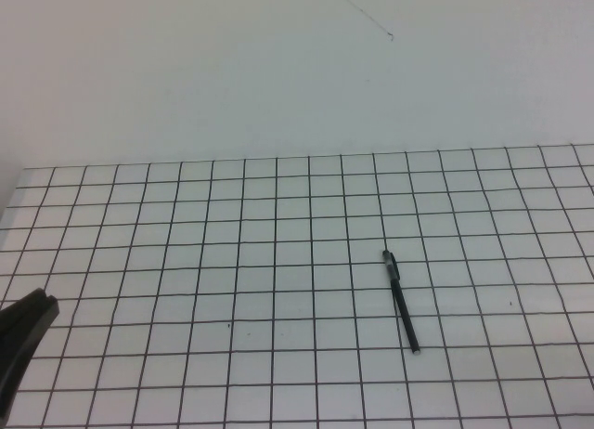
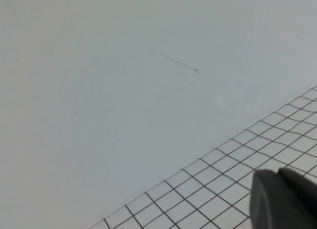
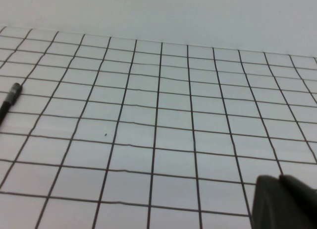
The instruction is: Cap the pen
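The pen (image 1: 402, 305) is a thin black stick lying flat on the grid table, right of centre, about three squares long. Its small silvery tip points toward the near edge, and a slightly thicker dark-grey section sits at its far end. One grey-ended bit of it shows at the edge of the right wrist view (image 3: 10, 97). My left gripper (image 1: 42, 305) is shut and empty at the near left, far from the pen; it also shows in the left wrist view (image 2: 278, 170). My right gripper (image 3: 280, 178) is shut and empty, and out of the high view.
A white table with a black grid (image 1: 278, 262) runs up to a plain white wall (image 1: 278, 67). A thin dark scratch (image 1: 367, 16) marks the wall. A tiny dark speck (image 1: 229, 326) lies on the grid.
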Available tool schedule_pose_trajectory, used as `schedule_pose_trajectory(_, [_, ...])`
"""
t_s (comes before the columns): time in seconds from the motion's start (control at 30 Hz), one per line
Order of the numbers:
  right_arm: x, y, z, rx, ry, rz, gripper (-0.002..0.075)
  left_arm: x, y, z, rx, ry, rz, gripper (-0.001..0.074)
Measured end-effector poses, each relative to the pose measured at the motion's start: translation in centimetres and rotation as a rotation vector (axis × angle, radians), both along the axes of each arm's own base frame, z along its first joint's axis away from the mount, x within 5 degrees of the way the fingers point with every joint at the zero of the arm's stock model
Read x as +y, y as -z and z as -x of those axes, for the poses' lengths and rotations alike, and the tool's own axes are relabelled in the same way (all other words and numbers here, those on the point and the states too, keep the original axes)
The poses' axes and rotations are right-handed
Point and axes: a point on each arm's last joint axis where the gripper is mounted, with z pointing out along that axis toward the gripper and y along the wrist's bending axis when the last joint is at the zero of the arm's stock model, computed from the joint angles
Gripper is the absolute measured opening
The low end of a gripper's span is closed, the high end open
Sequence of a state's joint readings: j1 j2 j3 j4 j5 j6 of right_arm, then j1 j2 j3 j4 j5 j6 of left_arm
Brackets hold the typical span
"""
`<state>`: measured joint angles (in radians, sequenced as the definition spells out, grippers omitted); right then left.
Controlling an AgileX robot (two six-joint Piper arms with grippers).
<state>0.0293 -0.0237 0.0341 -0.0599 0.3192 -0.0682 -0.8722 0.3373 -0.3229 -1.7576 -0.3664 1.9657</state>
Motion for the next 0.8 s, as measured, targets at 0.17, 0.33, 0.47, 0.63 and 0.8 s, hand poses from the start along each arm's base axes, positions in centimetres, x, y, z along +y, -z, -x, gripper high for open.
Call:
schedule_pose_trajectory(0.17, [0.0, 0.0, 0.0, 0.000, 0.000, 0.000, -0.0003, 0.0, 0.0, 0.0, 0.006, 0.000, 0.012, -0.0001])
schedule_pose_trajectory(0.33, [0.0, 0.0, 0.0, 0.000, 0.000, 0.000, -0.0003, 0.5, 0.2, -0.3, 0.002, -0.071, 0.013, -0.0001])
schedule_pose_trajectory(0.47, [0.0, 0.0, 0.0, 0.000, 0.000, 0.000, -0.0003, 1.0, 0.8, -0.2, 0.006, -0.126, 0.058, -0.0001])
schedule_pose_trajectory(0.63, [0.0, 0.0, 0.0, 0.000, 0.000, 0.000, -0.0003, 1.8, 1.0, 1.5, -0.089, -0.136, 0.120, -0.0001])
schedule_pose_trajectory(0.8, [0.0, 0.0, 0.0, 0.000, 0.000, 0.000, -0.0003, 2.7, 1.5, 3.7, -0.223, -0.166, 0.170, -0.0001])
